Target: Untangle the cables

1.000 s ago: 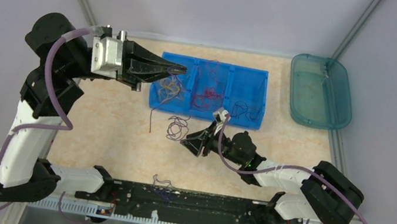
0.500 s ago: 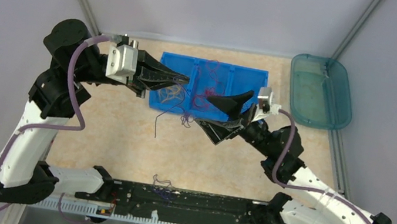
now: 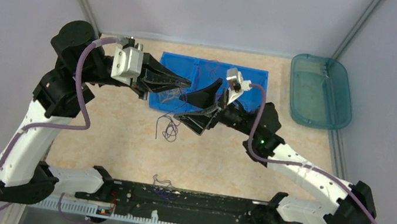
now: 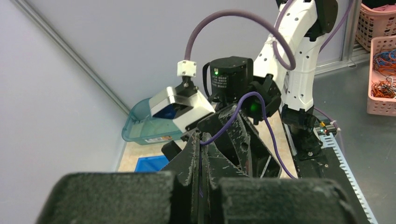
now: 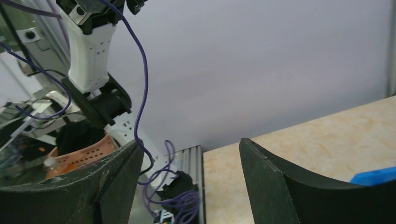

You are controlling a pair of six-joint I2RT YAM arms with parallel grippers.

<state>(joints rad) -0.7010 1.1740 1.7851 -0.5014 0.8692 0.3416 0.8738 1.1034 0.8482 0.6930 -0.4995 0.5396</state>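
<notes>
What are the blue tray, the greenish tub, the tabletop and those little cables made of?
Tray: opaque blue plastic, likely; moulded dividers, slight sheen.
Tub: translucent teal plastic, with see-through walls.
Tabletop: matte beige with stone-like mottling, perhaps laminate; unclear.
Cables: thin wire in coloured, probably plastic, sheathing; they droop in loose loops.
</notes>
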